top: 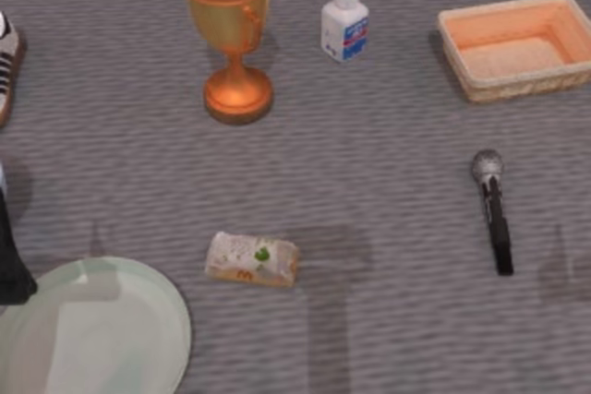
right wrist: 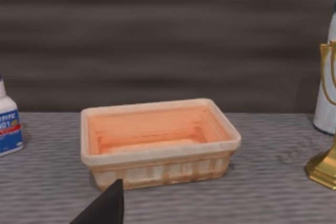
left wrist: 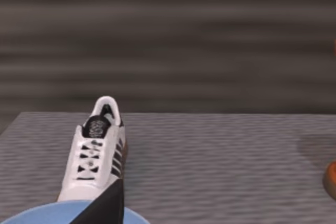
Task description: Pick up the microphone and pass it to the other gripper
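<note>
The microphone point(top: 494, 214) lies flat on the right side of the table in the top view, with its silver mesh head point(top: 487, 167) towards the back and its black handle towards the front. Nothing touches it, and neither wrist view shows it. My left arm point(top: 11, 260) is at the table's left edge, above the plate. My left gripper point(left wrist: 210, 203) is open, with a single black fingertip point(left wrist: 111, 202) showing. My right gripper point(right wrist: 152, 203) is out of the top view. It is open and empty, with one fingertip point(right wrist: 107, 205) facing the basket.
An orange goblet point(top: 231, 34) and a white glue bottle point(top: 344, 20) stand at the back. A basket point(top: 466, 43) sits at the back right, a wrapped sandwich point(top: 252, 260) at front centre and a pale plate point(top: 138, 311) at front left. A sneaker point(left wrist: 94, 156) lies at the left edge.
</note>
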{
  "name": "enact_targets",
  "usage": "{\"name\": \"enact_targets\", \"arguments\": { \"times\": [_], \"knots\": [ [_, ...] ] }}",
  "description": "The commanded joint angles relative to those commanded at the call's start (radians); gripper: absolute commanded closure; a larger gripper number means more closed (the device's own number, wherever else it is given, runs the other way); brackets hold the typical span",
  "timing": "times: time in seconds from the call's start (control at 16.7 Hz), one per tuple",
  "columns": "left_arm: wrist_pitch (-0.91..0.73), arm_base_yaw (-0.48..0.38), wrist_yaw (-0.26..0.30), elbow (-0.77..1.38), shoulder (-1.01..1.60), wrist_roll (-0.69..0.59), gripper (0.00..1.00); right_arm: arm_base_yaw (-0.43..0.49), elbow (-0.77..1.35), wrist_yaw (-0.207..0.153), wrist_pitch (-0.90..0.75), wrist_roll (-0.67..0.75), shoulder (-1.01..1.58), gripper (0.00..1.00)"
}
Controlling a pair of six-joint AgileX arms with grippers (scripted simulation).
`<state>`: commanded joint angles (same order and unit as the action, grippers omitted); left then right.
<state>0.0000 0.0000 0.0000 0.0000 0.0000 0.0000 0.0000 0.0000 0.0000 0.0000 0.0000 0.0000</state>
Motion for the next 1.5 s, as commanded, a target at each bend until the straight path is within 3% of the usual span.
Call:
{"name": "enact_targets", "arguments": {
  "times": [0.24,0.48,1.2,1.5],
  "knots": [
    [0.0,0.0,0.0,0.0,0.0,0.0,0.0,0.008,0.026,0.001,-0.024,0.006,0.031,0.0],
    [0.0,0.0,0.0,0.0,0.0,0.0,0.0,0.051,0.174,0.007,-0.149,0.042,0.221,0.0],
    [0.0,0.0,0.0,0.0,0.0,0.0,0.0,0.254,0.988,0.022,-0.683,0.273,1.378,0.0],
    [0.0,0.0,0.0,0.0,0.0,0.0,0.0,0.32,1.243,0.031,-0.868,0.344,1.741,0.0]
  ]
}}
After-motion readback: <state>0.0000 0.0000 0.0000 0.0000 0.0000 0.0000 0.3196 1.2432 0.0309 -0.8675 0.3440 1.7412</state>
